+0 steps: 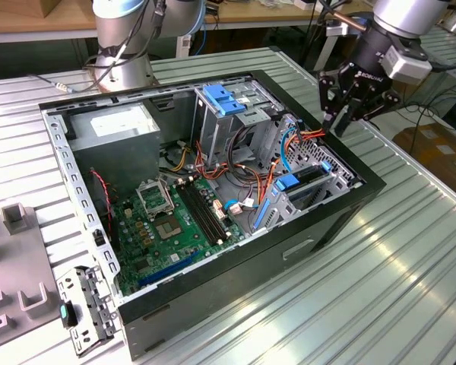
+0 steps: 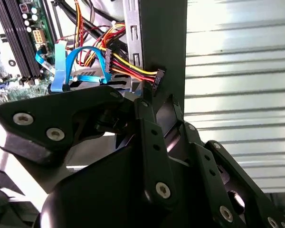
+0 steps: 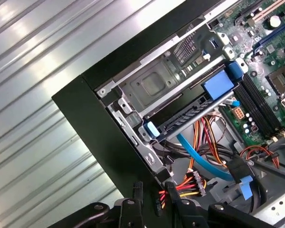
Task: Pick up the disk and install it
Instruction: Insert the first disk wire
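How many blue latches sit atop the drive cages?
2: a large latch on the tall cage, a smaller latch on the low cage toward the exterior view's right. Others may be hidden.

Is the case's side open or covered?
Open: the case has no side cover; the motherboard and cables lie exposed.

This was a robotics lab or workshop: the pincer (image 1: 342, 123) hung above one end of an opened desktop computer case (image 1: 235, 293), which lay on a ribbed aluminium table (image 1: 395, 289). Across the case from the pincer, the arm's base (image 1: 125, 53) stood on that table. A wooden workbench (image 1: 30, 23) ran beyond it.
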You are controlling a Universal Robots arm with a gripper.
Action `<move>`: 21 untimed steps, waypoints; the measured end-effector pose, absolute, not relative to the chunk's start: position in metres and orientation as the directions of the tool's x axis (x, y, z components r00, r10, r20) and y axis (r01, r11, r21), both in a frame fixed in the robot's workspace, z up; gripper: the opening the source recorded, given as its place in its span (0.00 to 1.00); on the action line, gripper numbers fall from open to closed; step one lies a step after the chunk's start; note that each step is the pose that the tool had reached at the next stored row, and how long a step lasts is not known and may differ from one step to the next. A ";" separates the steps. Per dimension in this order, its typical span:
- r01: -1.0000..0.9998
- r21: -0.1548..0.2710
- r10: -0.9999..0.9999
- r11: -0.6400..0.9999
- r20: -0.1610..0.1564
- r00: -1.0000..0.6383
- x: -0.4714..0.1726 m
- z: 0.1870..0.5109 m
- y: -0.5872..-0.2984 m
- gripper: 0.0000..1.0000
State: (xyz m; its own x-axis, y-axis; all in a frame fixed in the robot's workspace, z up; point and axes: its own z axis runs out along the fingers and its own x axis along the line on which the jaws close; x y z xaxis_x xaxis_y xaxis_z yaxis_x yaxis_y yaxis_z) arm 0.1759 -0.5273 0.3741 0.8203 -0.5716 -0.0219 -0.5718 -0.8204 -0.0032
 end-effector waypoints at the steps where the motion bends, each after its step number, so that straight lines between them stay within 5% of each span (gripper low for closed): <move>1: -0.560 -0.005 -0.560 -0.829 -0.023 0.828 0.176 0.373 -0.527 0.33; 18: -0.544 0.002 -0.544 -0.839 -0.007 0.839 0.176 0.366 -0.516 0.33; 21: -0.544 0.002 -0.544 -0.839 -0.007 0.839 0.176 0.370 -0.516 0.18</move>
